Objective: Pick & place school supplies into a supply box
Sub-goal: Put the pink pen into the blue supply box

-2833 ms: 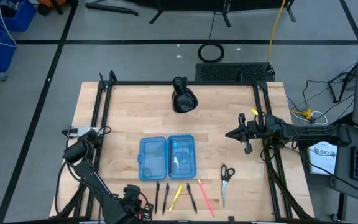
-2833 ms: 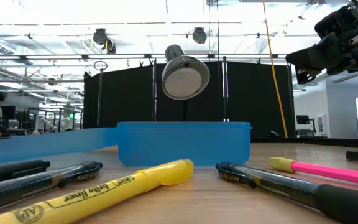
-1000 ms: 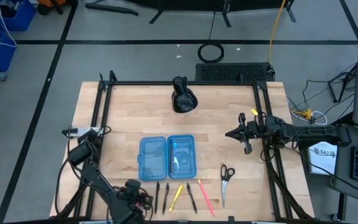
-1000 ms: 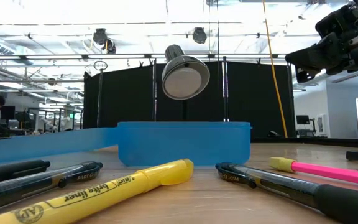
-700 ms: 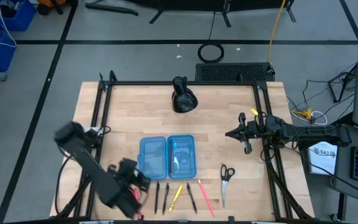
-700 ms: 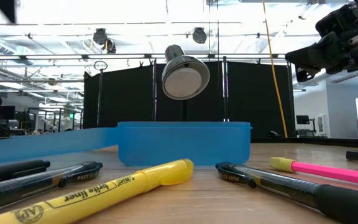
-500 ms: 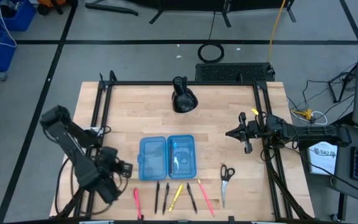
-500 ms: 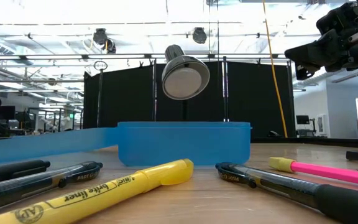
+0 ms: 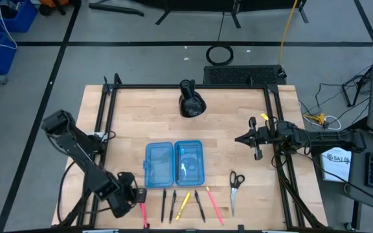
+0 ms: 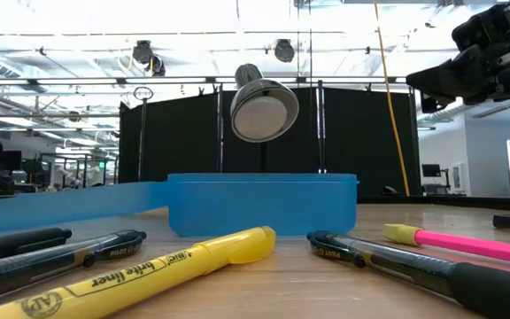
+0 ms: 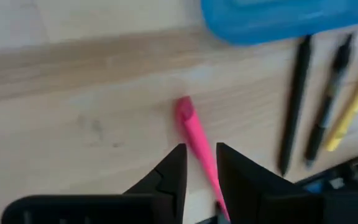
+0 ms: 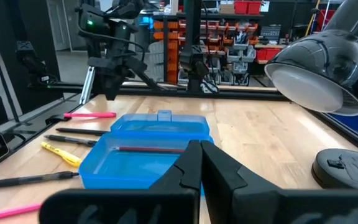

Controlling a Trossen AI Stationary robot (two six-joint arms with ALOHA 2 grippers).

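**Pink pen newly on the worktop, left jaws closing in on it**

Nearest the front edge: pink pen (image 11: 194, 134) lying flat on bare wood, left of the pen row and apart from it. Absent from that spot a second ago, when the left arm was crouched low at the front edge. Arm then swung out left. Left gripper (image 11: 199, 149) now back over the pen, jaws narrowed to a small gap and still above the shaft. Not visibly clamped, and no lift.

Just beyond: two black pens (image 9: 168, 205), yellow highlighter (image 9: 184, 204), another black pen (image 9: 199, 204), second pink pen (image 9: 214, 204), scissors (image 9: 236, 188), all untouched on the worktop.

Behind the row: supply box (image 9: 149, 165) open, both halves flat, one dark red pencil (image 12: 148, 149) already inside.

Farther back: right gripper (image 9: 254, 139) parked above the right rail, jaws shut and empty. Desk lamp (image 9: 191, 103) at the far edge.

Judgement: probably a regrasp after a drop. Nearly the whole task remains.
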